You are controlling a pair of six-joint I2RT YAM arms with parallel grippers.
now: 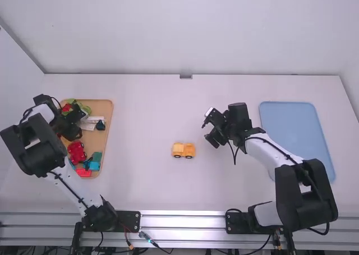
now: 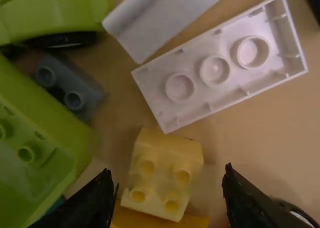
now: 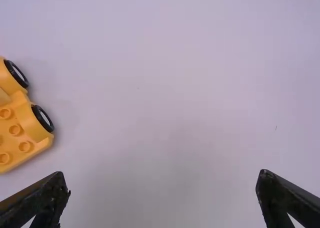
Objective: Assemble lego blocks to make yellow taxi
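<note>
My left gripper is over the wooden tray of loose blocks at the far left. In the left wrist view the left gripper stands open above a pale yellow block with several studs; an orange piece lies at that block's lower edge. The orange-yellow car base sits on the table near the middle. To its right my right gripper hovers over the table. In the right wrist view the right gripper is open with nothing between its fingers, and the car base has black wheels.
In the wooden tray are a red block, a teal block, green pieces, a dark grey piece and a white plate. A blue tray lies on the right, beside the right arm.
</note>
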